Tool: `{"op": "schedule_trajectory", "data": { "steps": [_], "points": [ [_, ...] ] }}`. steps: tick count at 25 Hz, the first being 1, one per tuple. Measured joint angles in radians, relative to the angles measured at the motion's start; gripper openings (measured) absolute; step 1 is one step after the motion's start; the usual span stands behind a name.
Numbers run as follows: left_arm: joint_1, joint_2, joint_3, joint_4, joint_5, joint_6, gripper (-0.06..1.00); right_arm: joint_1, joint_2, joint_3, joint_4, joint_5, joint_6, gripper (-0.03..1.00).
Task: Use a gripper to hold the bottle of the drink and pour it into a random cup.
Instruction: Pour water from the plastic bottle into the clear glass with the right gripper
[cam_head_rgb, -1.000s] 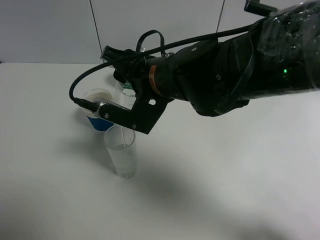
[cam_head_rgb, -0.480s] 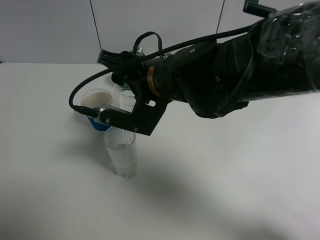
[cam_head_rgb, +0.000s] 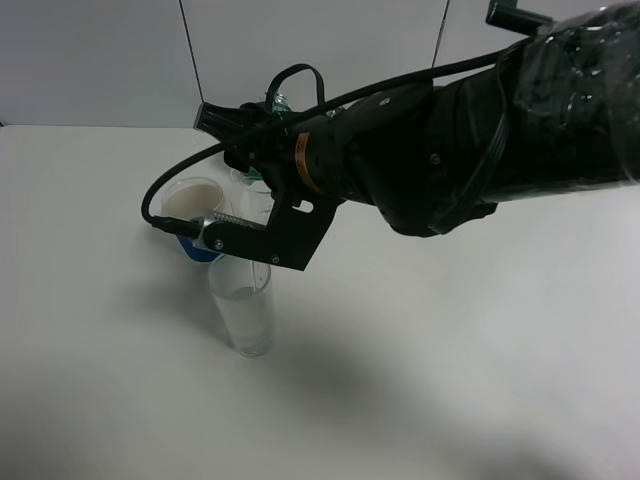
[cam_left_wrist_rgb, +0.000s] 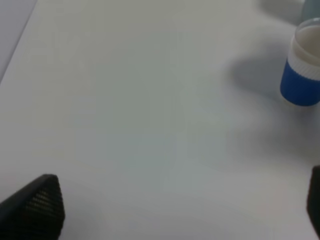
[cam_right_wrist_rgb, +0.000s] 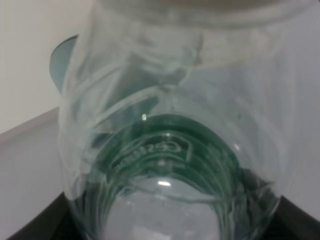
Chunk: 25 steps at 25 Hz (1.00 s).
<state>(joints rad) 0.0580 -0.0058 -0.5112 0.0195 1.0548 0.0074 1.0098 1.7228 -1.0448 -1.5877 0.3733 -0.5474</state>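
- Two pincers to account for: the left pincer (cam_left_wrist_rgb: 175, 207) hangs over bare desk (cam_left_wrist_rgb: 150, 100), jaws wide apart, nothing between them.
- Next we see the blue cup (cam_head_rgb: 195, 215) with its white rim. Just in front of it stands the tall glass (cam_head_rgb: 243, 310), upright with some liquid in it. Whether the two touch we cannot tell.
- Above the glass the right pincer (cam_head_rgb: 262, 225) reaches across the middle, clamped on the bottle (cam_right_wrist_rgb: 165, 150). The bottle is tipped, its mouth hidden behind the jaw, and a teal cup (cam_right_wrist_rgb: 59, 62) peeks out beyond it.
- We judge the pour itself is in hand, though we cannot make out a stream. The next move calls for holding the mouth over the narrow rim, then rolling the wrist back upright.
- The blue cup crowds the glass from behind and the wall closes off the back. To the right and front the desk lies open, with room to draw away and set the bottle down.
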Motion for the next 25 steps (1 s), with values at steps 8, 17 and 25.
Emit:
{"op": "schedule_trajectory", "data": {
  "steps": [8,17,25],
  "points": [
    [0.000,0.000,0.000,0.000,0.000,0.000,0.98,0.005,0.000,0.000,-0.016,0.000,0.000,0.55],
    [0.000,0.000,0.000,0.000,0.000,0.000,0.98,0.005,0.000,0.000,-0.041,0.000,0.000,0.55],
    [0.000,0.000,0.000,-0.001,0.000,0.000,0.98,0.005,0.000,0.000,-0.077,0.000,0.000,0.55]
  ]
}}
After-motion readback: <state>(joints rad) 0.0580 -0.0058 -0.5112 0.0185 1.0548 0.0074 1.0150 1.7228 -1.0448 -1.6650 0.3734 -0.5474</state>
